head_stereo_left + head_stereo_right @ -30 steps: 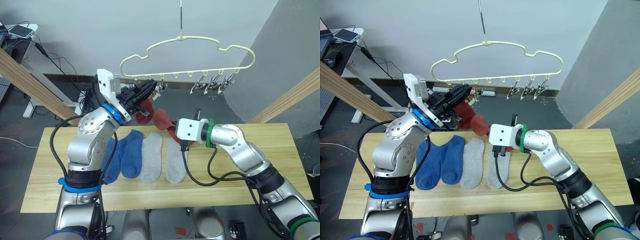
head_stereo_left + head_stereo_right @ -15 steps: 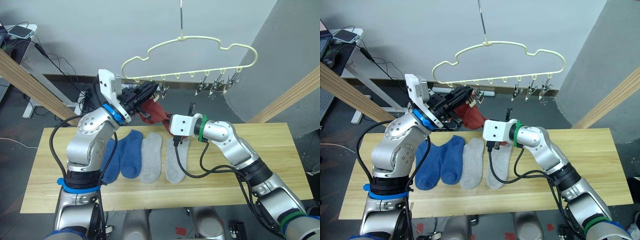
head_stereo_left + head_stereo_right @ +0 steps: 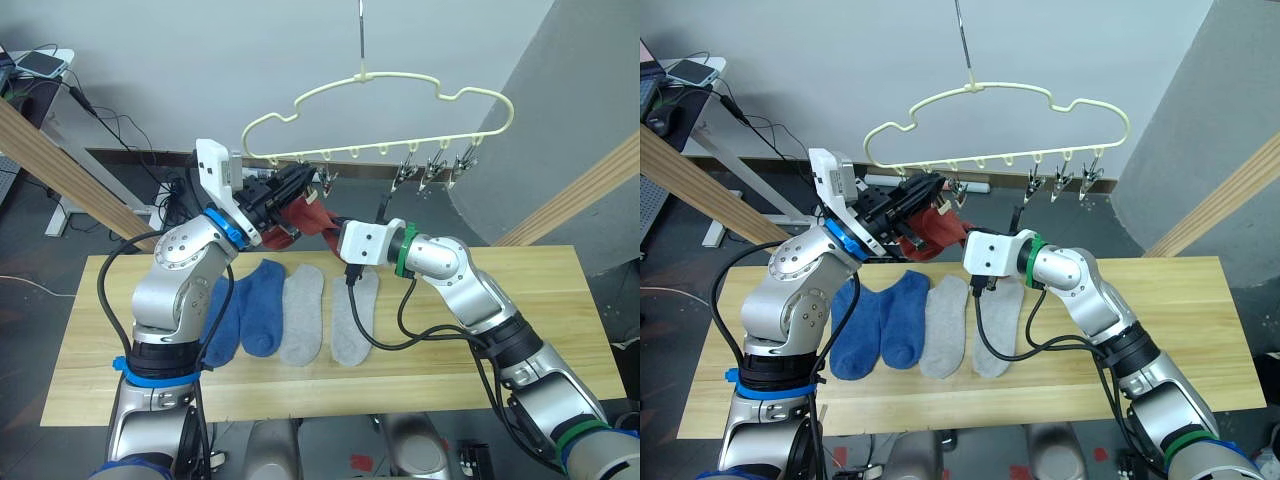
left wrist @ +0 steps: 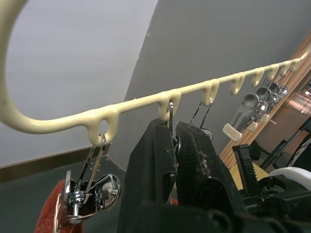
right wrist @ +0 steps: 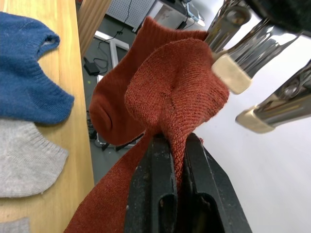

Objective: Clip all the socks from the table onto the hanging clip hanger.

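Left eye view: left gripper squeezes a clip on the clip hanger. Right gripper, clamped on a rust-red sock, has risen toward 11 o'clock, so clipping looks imminent; four socks lie on the table.

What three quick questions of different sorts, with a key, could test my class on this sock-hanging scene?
1. True or false: the right gripper is shut on a rust-red sock.
2. How many socks lie flat on the table?
3. Multiple choice: the left gripper is shut on
A. a blue sock
B. a metal clip of the hanger
C. a cable

Key
1. True.
2. Four: two blue socks, two grey socks.
3. B.
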Controlling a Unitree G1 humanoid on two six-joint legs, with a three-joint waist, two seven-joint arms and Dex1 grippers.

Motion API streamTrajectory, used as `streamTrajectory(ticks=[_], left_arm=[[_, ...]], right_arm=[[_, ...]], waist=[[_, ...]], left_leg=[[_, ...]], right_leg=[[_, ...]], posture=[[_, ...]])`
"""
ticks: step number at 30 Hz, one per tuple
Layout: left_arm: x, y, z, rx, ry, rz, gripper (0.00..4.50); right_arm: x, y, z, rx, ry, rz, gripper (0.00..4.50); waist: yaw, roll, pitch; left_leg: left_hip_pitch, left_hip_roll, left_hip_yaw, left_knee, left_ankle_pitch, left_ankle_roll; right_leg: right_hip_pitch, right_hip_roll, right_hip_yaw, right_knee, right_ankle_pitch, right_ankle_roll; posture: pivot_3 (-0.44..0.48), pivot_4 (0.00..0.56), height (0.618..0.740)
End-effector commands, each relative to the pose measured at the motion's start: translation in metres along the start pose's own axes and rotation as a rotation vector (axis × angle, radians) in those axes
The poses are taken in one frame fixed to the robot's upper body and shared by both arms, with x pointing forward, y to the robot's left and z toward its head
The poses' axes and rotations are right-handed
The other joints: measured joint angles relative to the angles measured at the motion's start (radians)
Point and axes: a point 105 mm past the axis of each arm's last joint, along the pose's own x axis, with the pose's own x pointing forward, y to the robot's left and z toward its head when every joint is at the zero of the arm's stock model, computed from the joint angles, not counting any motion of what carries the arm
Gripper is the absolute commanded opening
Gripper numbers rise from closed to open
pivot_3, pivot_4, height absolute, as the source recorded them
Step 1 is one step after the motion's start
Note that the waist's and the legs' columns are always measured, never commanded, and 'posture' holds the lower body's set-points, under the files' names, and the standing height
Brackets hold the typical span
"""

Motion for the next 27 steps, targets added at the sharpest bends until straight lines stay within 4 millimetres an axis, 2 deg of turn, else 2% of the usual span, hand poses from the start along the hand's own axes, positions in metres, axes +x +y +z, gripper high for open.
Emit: streamTrajectory(ticks=[1, 5, 11, 18, 27], left_arm=[[-0.002, -0.003, 0.012, 0.029, -0.045, -0.015, 0.07], [-0.003, -0.002, 0.012, 0.024, -0.043, -0.01, 0.07], [-0.001, -0.001, 0.014, 0.008, -0.045, -0.009, 0.07], [0.0, 0.0, 0.015, -0.001, -0.043, -0.009, 0.07], [0.0, 0.0, 0.015, -0.004, -0.04, -0.011, 0.07]], right_arm=[[0.0, -0.008, 0.011, -0.023, -0.046, -0.037, 0.0], [0.002, -0.006, 0.014, -0.025, -0.055, -0.033, 0.0], [-0.004, 0.005, 0.007, -0.011, -0.034, -0.002, 0.0], [-0.006, 0.008, 0.007, 0.018, -0.083, -0.123, 0.0], [0.002, 0.001, 0.009, 0.012, -0.124, -0.201, 0.0]], waist=[[0.0, 0.0, 0.0], [0.0, 0.0, 0.0], [0.0, 0.0, 0.0], [-0.001, 0.0, 0.0], [-0.002, 0.0, 0.0]], left_leg=[[0.0, 0.0, 0.0, 0.0, 0.0, 0.0], [0.0, 0.0, 0.0, 0.0, 0.0, 0.0], [0.0, 0.0, 0.0, 0.0, 0.0, 0.0], [0.0, 0.0, 0.0, 0.0, 0.0, 0.0], [0.0, 0.0, 0.0, 0.001, 0.0, 0.0]], right_leg=[[0.0, 0.0, 0.0, 0.0, 0.0, 0.0], [0.0, 0.0, 0.0, 0.0, 0.0, 0.0], [0.0, 0.0, 0.0, 0.0, 0.0, 0.0], [0.0, 0.0, 0.0, 0.001, 0.0, 0.0], [0.0, 0.0, 0.0, 0.002, 0.0, 0.0]], posture=[[-0.26, 0.364, 0.732], [-0.26, 0.364, 0.732], [-0.264, 0.366, 0.732], [-0.268, 0.364, 0.732], [-0.266, 0.361, 0.732]])
